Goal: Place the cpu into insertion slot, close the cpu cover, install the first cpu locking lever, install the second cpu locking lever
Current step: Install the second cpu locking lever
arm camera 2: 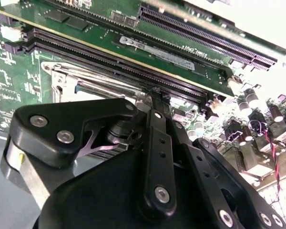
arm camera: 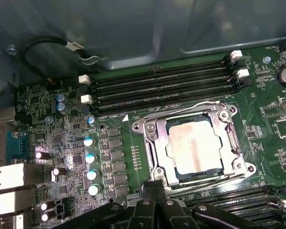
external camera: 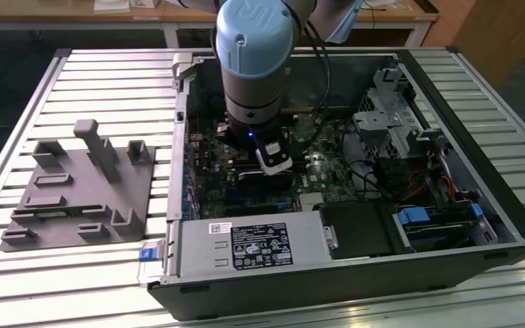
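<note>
In the first wrist view the cpu (arm camera: pixel 193 148), a silvery-grey square, lies in the insertion slot (arm camera: pixel 238 168). The cpu cover (arm camera: pixel 155 143) is folded flat over its edges. One thin wire locking lever (arm camera: pixel 200 107) runs along the side by the memory slots. A second lever (arm camera: pixel 214 180) runs along the opposite side. My gripper (arm camera: pixel 155 187) has its black fingers together with nothing visible between them, just beside the socket's near edge. In the second wrist view the gripper (arm camera 2: pixel 157 95) tapers to a point next to the socket frame (arm camera 2: pixel 62 76). In the exterior view the gripper (external camera: pixel 275 167) hangs over the motherboard's middle.
The open computer case (external camera: pixel 508 225) lies on a slatted table. A grey labelled power-supply box (external camera: pixel 253 246) sits at its near side and a drive cage (external camera: pixel 399 116) at the exterior view's right. A grey fixture tray (external camera: pixel 80 191) stands outside on the left. Long memory slots (arm camera: pixel 162 86) flank the socket.
</note>
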Controlling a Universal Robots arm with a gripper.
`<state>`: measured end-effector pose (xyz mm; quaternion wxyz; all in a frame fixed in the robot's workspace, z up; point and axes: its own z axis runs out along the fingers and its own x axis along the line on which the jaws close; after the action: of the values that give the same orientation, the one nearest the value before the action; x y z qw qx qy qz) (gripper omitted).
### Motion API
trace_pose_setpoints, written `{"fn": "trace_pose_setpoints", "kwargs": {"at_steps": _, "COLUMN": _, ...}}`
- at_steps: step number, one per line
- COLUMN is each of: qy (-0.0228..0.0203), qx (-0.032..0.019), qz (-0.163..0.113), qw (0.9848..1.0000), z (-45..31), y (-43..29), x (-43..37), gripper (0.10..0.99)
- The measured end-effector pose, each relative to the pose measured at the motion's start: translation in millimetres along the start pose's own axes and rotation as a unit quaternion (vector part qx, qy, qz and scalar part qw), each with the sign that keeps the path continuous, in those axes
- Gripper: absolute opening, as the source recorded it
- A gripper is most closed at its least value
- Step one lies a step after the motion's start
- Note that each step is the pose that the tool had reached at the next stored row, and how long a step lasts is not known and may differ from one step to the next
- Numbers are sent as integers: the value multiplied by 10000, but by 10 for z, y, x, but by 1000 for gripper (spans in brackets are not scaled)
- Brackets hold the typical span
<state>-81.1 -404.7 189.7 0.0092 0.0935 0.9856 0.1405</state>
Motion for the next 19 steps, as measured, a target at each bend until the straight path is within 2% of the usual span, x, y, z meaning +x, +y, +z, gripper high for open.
{"fn": "trace_pose_setpoints", "kwargs": {"at_steps": 3, "qy": -2, "qx": -3, "qz": 0, "qw": 10000, "z": -29, "y": 9, "x": 0, "gripper": 106}}
{"fn": "trace_pose_setpoints", "kwargs": {"at_steps": 10, "qy": -1, "qx": 0, "qz": 1, "qw": 10000, "z": -228, "y": 66, "x": 2, "gripper": 106}}
{"fn": "trace_pose_setpoints", "kwargs": {"at_steps": 13, "qy": -5, "qx": 8, "qz": 7, "qw": 10000, "z": -284, "y": 83, "x": 1, "gripper": 106}}
{"fn": "trace_pose_setpoints", "kwargs": {"at_steps": 14, "qy": -14, "qx": 35, "qz": 16, "qw": 10000, "z": -286, "y": 85, "x": -2, "gripper": 106}}
{"fn": "trace_pose_setpoints", "kwargs": {"at_steps": 16, "qy": -38, "qx": 121, "qz": 43, "qw": 9999, "z": -287, "y": 86, "x": -13, "gripper": 106}}
{"fn": "trace_pose_setpoints", "kwargs": {"at_steps": 19, "qy": -59, "qx": 203, "qz": 59, "qw": 9998, "z": -283, "y": 99, "x": -81, "gripper": 106}}
